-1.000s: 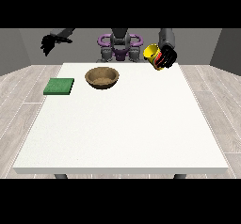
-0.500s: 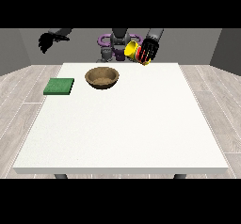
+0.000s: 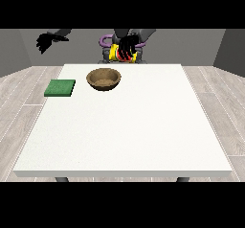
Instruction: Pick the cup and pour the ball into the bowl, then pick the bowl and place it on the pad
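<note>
Cup (image 3: 116,53) now nearer bowl (image 3: 103,79)

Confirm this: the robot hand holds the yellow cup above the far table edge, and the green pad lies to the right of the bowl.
Wrong on the pad. The front view shows the green pad left of the bowl. The robot hand does hold the yellow cup above the far edge.

Robot body: dark grey torso (image 3: 129,33) beyond the desk's far edge, top cut off by the view. Purple curved ring-like parts (image 3: 104,42) at the torso's sides. Arms dark grey to black. Both hands black: one (image 3: 45,42) off the far left corner, one (image 3: 127,45) mid far edge. Finer detail unreadable.
</note>
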